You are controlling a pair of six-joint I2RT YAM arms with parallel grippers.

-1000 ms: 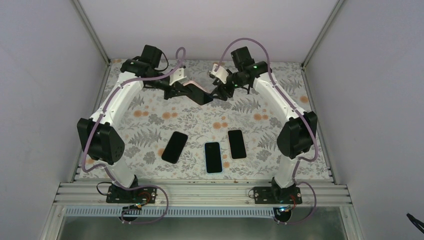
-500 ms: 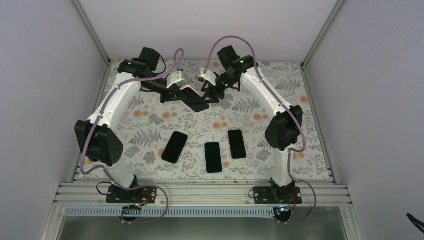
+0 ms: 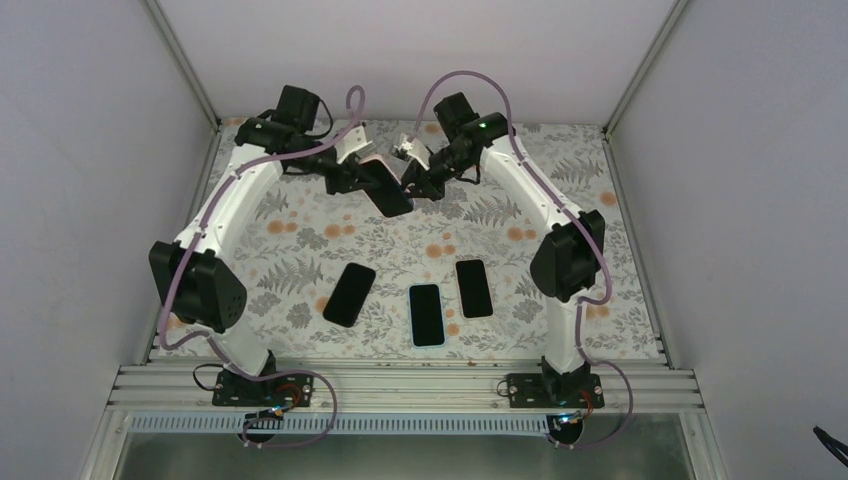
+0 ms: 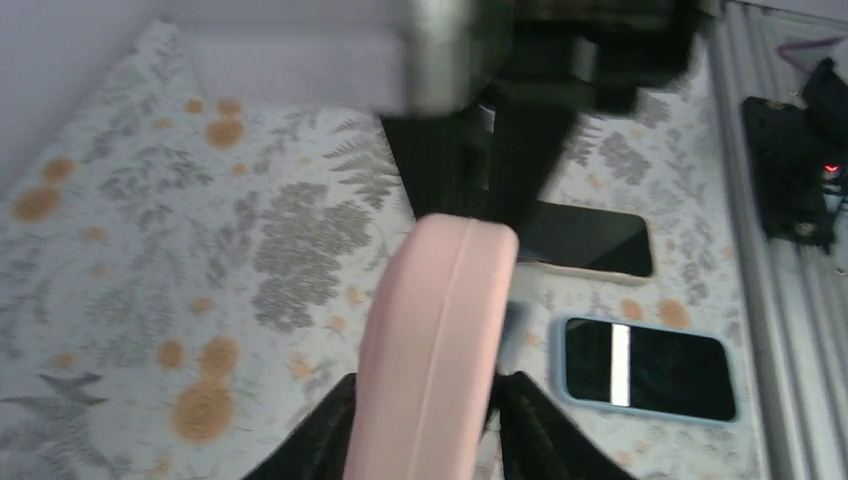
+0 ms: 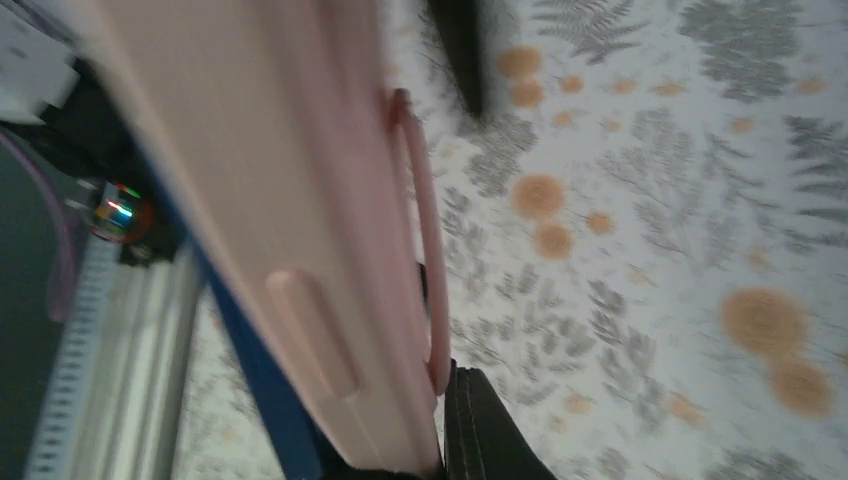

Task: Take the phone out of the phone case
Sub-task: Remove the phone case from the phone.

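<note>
A pink phone case [image 3: 374, 165] with the dark phone [image 3: 392, 197] in it hangs in the air over the back of the table, between both arms. My left gripper [image 3: 358, 176] is opening around the case; in the left wrist view its two black fingers [image 4: 322, 432] stand either side of the pink case's edge [image 4: 440, 330]. My right gripper [image 3: 413, 178] is shut on the case's other end. In the right wrist view the pink case [image 5: 280, 210] fills the left side, a blue strip [image 5: 250, 360] runs along it, and one black finger [image 5: 490, 435] lies against its rim.
Three more phones lie flat on the flowered mat [image 3: 300, 225] near the front: a black one [image 3: 349, 294], one in a blue case [image 3: 426, 314] and one in a pale case [image 3: 474, 288]. Grey walls close in the back and both sides.
The right arm swung left to the pink case and its gripper shut on the case's end. The left gripper has turned the phone steeper and drawn it slightly back.
</note>
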